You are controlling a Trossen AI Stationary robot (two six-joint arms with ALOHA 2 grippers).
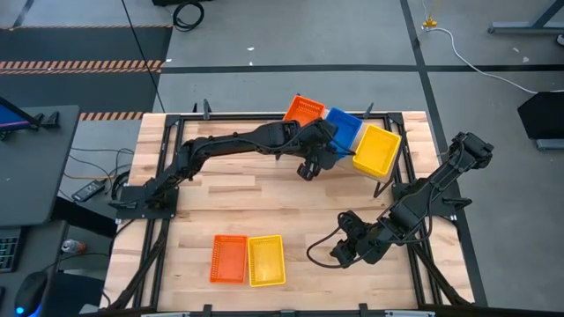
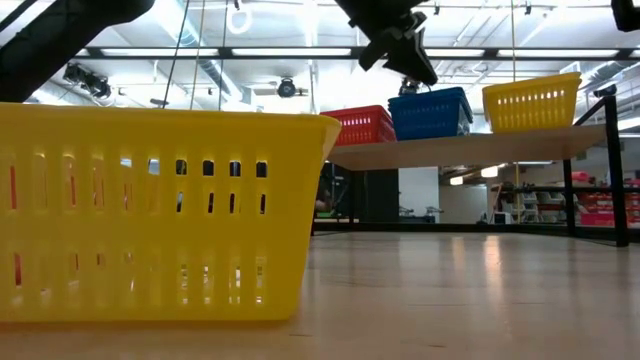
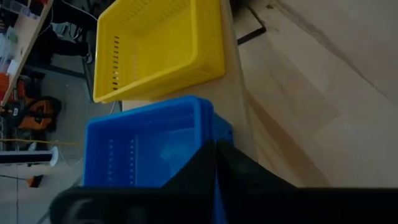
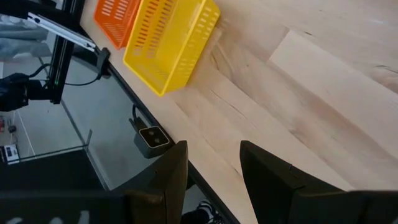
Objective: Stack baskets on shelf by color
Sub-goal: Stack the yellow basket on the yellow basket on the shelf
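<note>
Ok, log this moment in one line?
left tool: shut, by blue basket on shelf | right tool: open, idle | orange basket, yellow basket: on table

On the pale wooden shelf (image 1: 398, 132) stand an orange basket stack (image 1: 304, 109), a blue basket stack (image 1: 345, 125) and a yellow basket stack (image 1: 377, 150), the blue between the other two. Well apart from the shelf, on the light slatted tabletop (image 1: 264, 198), an orange basket (image 1: 229, 259) lies beside a yellow basket (image 1: 266, 260), both with slotted mesh walls. Both arms are dark.
</note>
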